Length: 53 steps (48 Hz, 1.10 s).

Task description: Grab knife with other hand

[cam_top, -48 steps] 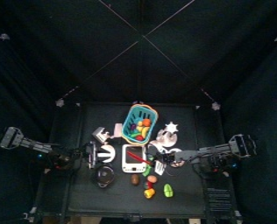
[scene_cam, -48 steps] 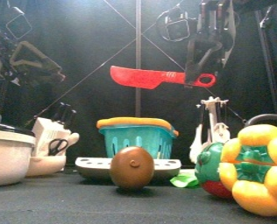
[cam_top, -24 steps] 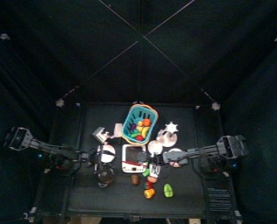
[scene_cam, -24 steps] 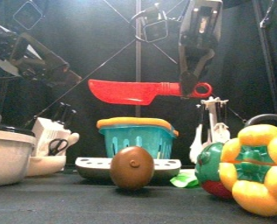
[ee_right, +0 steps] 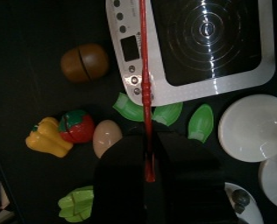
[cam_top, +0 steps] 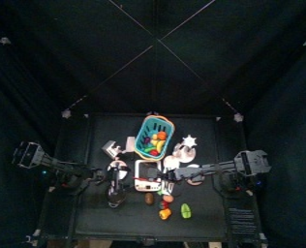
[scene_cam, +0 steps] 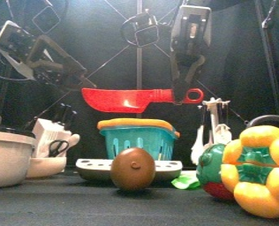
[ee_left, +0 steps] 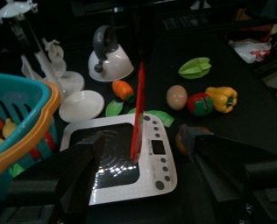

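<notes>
The red knife (scene_cam: 124,99) hangs level above the table, blade pointing left in the front view. My right gripper (scene_cam: 187,86) is shut on its handle, coming down from above. In the right wrist view the knife (ee_right: 142,61) shows edge-on over the white cooktop (ee_right: 211,44), with the right gripper (ee_right: 147,162) closed around the handle. My left gripper (scene_cam: 41,62) stands open at the upper left, apart from the blade. From the left wrist the knife (ee_left: 136,131) lies between and beyond the wide open jaws of the left gripper (ee_left: 141,171). From above, both grippers (cam_top: 113,172) (cam_top: 172,170) sit near the table's middle.
Below the knife stand a teal basket (scene_cam: 139,139) of fruit and a brown egg-shaped thing (scene_cam: 132,168). A yellow pepper (scene_cam: 262,168) is at the front right, a white pot (scene_cam: 6,154) at the left. A kettle (ee_left: 110,59) stands beyond the cooktop.
The right gripper has carried the knife leftward and lower. The left gripper has opened wider and swung in toward the middle.
</notes>
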Motion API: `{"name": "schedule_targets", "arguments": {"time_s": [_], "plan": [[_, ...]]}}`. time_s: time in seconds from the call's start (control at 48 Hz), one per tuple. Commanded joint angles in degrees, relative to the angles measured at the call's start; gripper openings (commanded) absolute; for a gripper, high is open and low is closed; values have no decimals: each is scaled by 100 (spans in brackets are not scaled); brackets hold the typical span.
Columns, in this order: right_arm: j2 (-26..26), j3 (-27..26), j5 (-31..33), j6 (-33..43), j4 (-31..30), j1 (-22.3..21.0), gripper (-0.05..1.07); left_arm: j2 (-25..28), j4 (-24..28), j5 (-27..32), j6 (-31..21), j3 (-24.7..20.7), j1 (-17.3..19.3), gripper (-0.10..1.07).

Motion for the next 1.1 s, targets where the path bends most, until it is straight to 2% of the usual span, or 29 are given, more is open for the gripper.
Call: {"name": "schedule_targets", "arguments": {"time_s": [0.0, 0.229, 0.562, 0.729, 0.938, 1.083], "plan": [[-97, -167, -18, -9, -53, -9, 12, 70, -114, -26, 18, -176, 18, 100], [-88, -176, -26, -9, -88, 9, 12, 176, -308, -26, 9, -167, 35, 96], [-70, -167, -123, -9, -97, 18, 12, 176, -360, -18, 26, -176, 70, 58], [-70, -123, -255, -9, -255, 18, 12, 185, -299, -18, 26, -158, 70, 45], [-316, 158, -712, 0, -413, 18, 12, 132, -202, -18, 53, -114, 70, 41], [-694, 659, -1564, 9, -466, 18, 12, 70, -88, -18, 44, -44, 70, 41]]}}
